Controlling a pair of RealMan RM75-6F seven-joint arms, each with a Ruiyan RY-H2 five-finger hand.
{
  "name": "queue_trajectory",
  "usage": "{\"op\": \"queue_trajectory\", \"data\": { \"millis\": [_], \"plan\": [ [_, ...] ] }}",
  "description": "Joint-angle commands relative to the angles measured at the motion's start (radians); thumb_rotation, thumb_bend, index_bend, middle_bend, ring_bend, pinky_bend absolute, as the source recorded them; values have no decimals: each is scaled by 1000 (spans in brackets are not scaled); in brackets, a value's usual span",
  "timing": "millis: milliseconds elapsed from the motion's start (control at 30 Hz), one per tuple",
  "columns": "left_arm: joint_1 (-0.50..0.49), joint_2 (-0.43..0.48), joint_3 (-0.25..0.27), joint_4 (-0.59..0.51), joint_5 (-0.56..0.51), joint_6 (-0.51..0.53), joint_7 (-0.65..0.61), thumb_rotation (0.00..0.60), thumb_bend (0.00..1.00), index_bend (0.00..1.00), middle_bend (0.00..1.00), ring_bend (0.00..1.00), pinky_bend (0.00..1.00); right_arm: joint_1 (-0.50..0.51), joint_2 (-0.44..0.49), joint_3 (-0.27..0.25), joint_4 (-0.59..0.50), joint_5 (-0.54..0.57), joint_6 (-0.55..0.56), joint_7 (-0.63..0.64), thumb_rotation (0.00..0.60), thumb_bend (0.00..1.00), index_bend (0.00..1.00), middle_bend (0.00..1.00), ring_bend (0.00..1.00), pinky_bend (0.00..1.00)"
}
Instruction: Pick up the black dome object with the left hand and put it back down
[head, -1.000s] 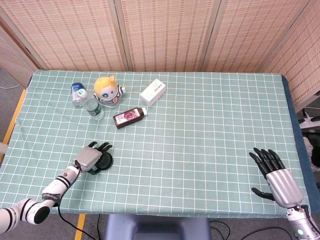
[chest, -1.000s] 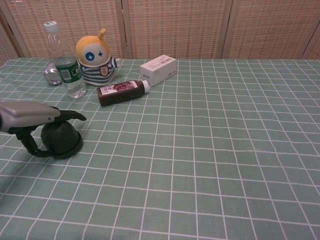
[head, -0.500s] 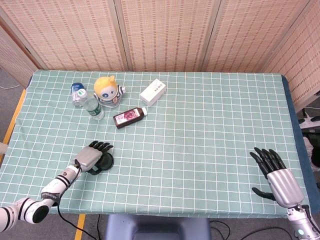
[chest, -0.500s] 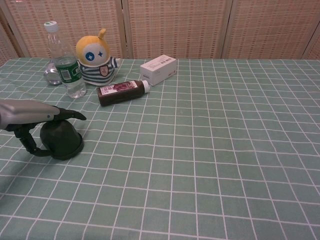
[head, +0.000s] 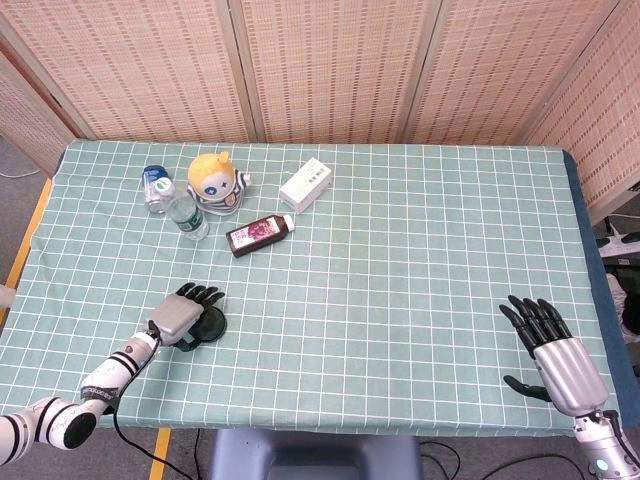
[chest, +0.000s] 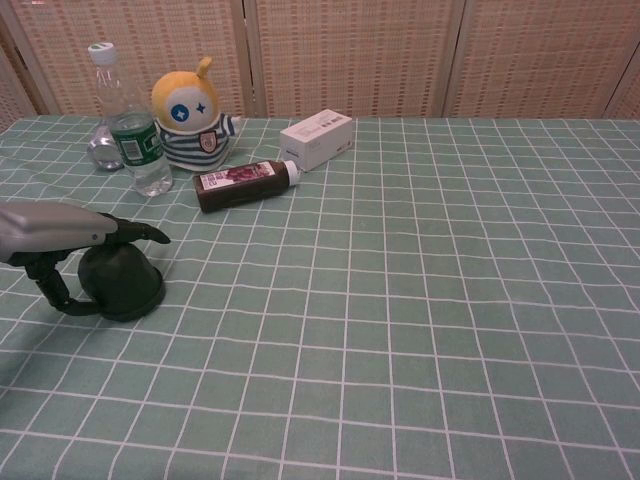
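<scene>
The black dome object (head: 211, 319) (chest: 121, 283) stands on the green checked tablecloth near the front left. My left hand (head: 179, 315) (chest: 62, 226) hovers over its left side. The fingers stretch out straight across the dome's top, and the thumb hooks down beside its left base. Nothing shows the fingers closed around it. My right hand (head: 553, 349) hovers over the front right of the table with its fingers spread, holding nothing; the chest view does not show it.
Behind the dome stand a water bottle (head: 186, 215) (chest: 132, 128), a blue and silver can and a yellow plush toy (head: 215, 180) (chest: 190, 115). A dark bottle (head: 258, 235) (chest: 245, 184) lies flat beside a white box (head: 306, 184) (chest: 316, 138).
My left hand has drifted slightly left and back over the dome. The dome stays on the cloth, and the right hand has not moved.
</scene>
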Motion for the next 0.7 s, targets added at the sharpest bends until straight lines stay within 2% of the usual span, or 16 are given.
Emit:
{"op": "queue_trajectory", "data": {
  "millis": [33,200,700],
  "plan": [
    [-1,-2,8,0,-13,-5,10,600,320,0,0,0,15,-1,1,0,0,-1,2,1,600,0,0,0,0,0],
    [2,-20,2,10,-38,18,19,600,269,0,0,0,17,-2,2,1,-1,-2,6,0,600,0,0,0,0,0],
    [10,24,2,-45,-15,48,6,600,256,0,0,0,9,-1,-3,3,2,-4,8,1,600,0,0,0,0,0]
  ]
}}
